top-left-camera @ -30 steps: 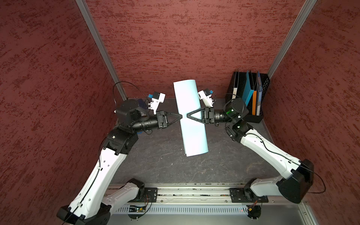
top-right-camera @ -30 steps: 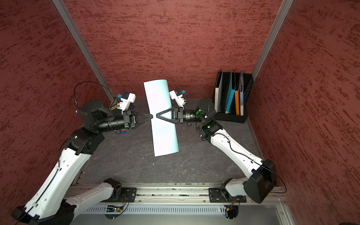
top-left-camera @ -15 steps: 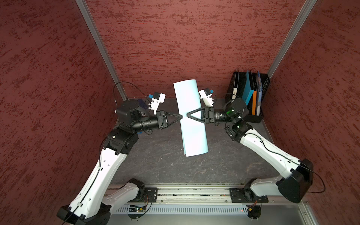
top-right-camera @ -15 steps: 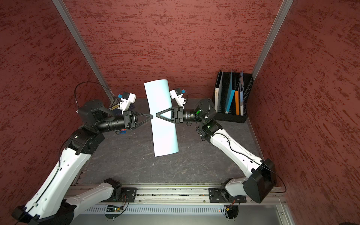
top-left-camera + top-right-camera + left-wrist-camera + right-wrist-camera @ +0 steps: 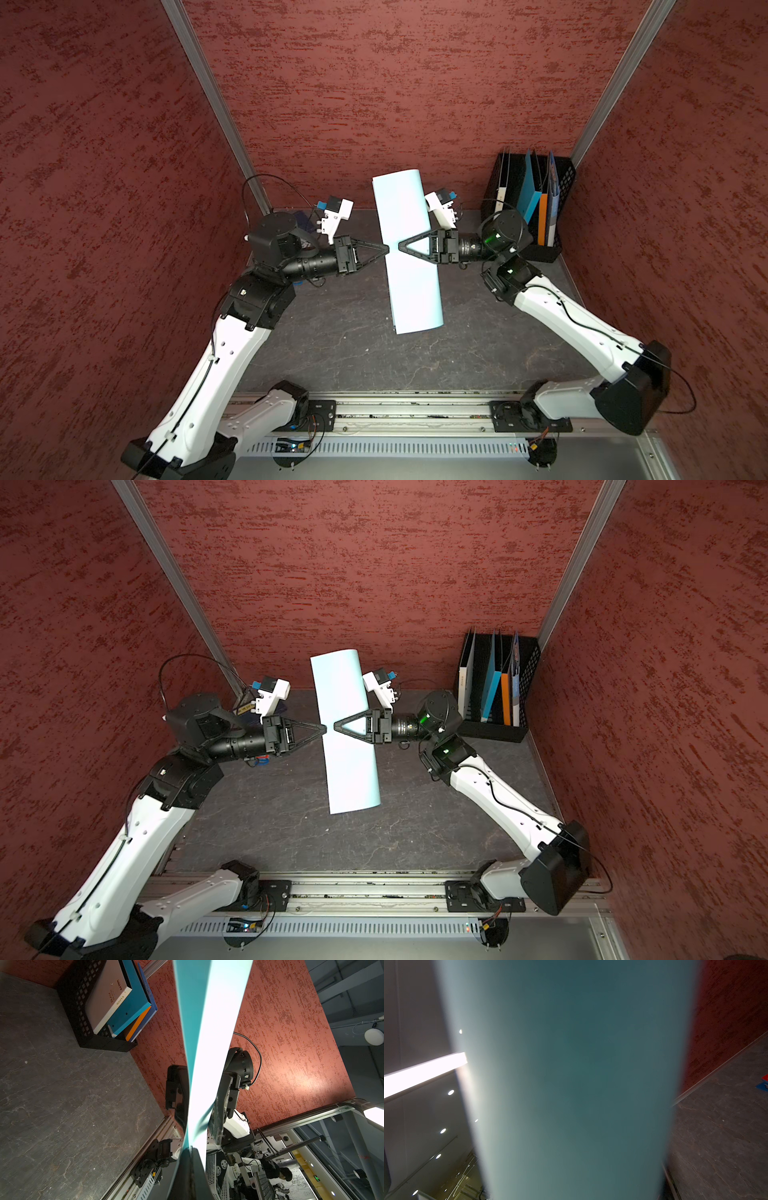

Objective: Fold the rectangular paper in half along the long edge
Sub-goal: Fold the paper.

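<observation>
The rectangular paper (image 5: 409, 282) (image 5: 351, 771) is a pale blue sheet held in the air above the dark table, bent over on itself into a long curved strip. My left gripper (image 5: 387, 248) (image 5: 325, 728) is shut on its left side. In the left wrist view, two layers of the paper (image 5: 207, 1043) run together into that gripper (image 5: 192, 1148). My right gripper (image 5: 400, 246) (image 5: 335, 726) reaches in from the right over the strip's middle, tips close together and almost facing the left tips. The paper (image 5: 571, 1084) fills the right wrist view and hides those jaws.
A black mesh file rack (image 5: 528, 208) (image 5: 494, 688) (image 5: 83, 1022) with blue, orange and white folders stands in the back right corner. A dark booklet (image 5: 249, 706) lies behind the left arm. Red walls close three sides, and a metal rail (image 5: 374, 415) runs along the front.
The right gripper's fingers look slightly closer together than a second ago. Both arms and the paper stay in about the same place.
</observation>
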